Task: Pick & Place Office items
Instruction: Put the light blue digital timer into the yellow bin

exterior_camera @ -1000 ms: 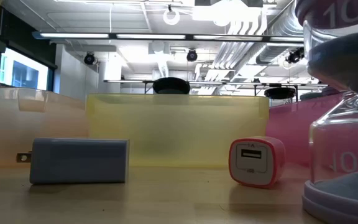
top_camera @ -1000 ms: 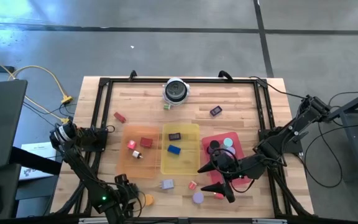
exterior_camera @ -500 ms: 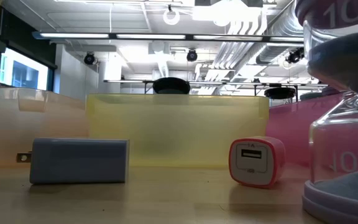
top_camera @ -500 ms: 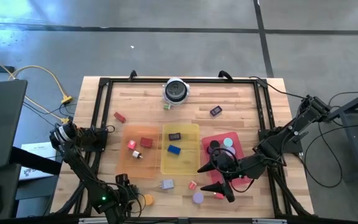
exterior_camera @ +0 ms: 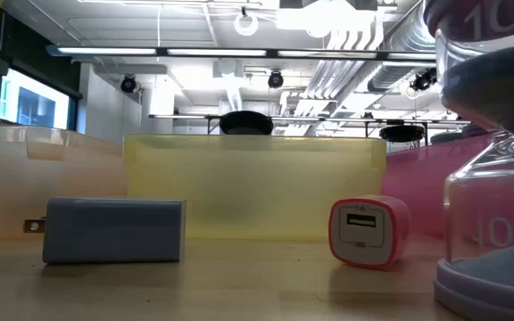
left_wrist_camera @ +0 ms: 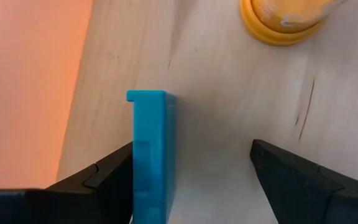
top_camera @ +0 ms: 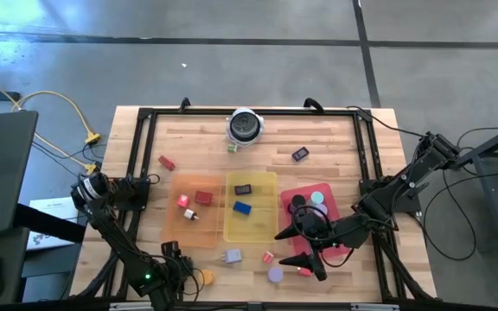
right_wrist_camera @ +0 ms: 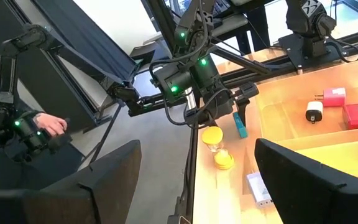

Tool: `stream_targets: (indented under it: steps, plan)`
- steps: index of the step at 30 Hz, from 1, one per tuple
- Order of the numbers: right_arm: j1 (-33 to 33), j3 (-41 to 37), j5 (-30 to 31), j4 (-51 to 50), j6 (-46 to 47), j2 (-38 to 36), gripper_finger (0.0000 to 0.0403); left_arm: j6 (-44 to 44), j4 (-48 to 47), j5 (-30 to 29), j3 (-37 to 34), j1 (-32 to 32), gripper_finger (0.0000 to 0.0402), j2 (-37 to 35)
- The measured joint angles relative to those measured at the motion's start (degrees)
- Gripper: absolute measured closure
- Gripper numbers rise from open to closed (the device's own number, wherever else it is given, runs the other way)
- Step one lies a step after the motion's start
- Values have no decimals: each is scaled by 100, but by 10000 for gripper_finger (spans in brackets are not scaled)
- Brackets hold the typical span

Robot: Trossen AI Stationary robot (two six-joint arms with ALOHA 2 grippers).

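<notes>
My left gripper (left_wrist_camera: 191,180) is open near the table's near-left corner (top_camera: 180,263). A teal block (left_wrist_camera: 153,155) stands on the wood between its fingers, close beside one finger, with an orange hourglass (left_wrist_camera: 284,18) just beyond. My right gripper (right_wrist_camera: 197,180) is open and holds nothing; it hovers by the near edge (top_camera: 305,263) over a small red bit (top_camera: 303,270), next to the purple hourglass (top_camera: 275,275). A grey charger (exterior_camera: 114,230) and a pink charger (exterior_camera: 368,232) lie on the wood before the trays. My left gripper has one finger (left_wrist_camera: 104,177) right beside the teal block's long side (left_wrist_camera: 138,162), coming from above. I cannot tell whether it touches. The other finger stands well clear. The block rests on the table.
Orange (top_camera: 175,229), yellow (top_camera: 251,229) and red (top_camera: 327,188) trays sit side by side mid-table with small pieces inside. A round silver-and-black object (top_camera: 245,126) stands at the far edge. A red block (top_camera: 166,162) and a dark piece (top_camera: 300,155) lie on the wood.
</notes>
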Motion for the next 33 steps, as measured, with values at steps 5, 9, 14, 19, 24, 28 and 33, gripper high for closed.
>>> stream_targets:
  steps: [5, 9, 14, 19, 24, 28, 33]
  plan:
    - [0, 0, -4, -3, -5, 0, 98, -26, 40, 18, 2, 0, 152, 6]
    - [0, 0, -24, -4, -16, 0, 98, -133, 75, 29, 8, -2, 206, 11]
    - [0, 0, -44, -5, -18, 0, 98, -153, 154, 119, 9, 0, 283, 15]
    - [0, 0, -44, -5, -16, 0, 98, -150, 168, 296, 35, 10, 350, 10]
    - [0, 0, -46, -5, -16, 0, 98, -242, 123, 973, 44, 113, 361, -144]
    - [0, 0, -46, -5, -3, 0, 98, -258, 38, 1569, 31, 246, 352, -412]
    - [1, 0, -46, 35, 0, 0, 98, -177, -106, 1845, 33, 396, 355, -950]
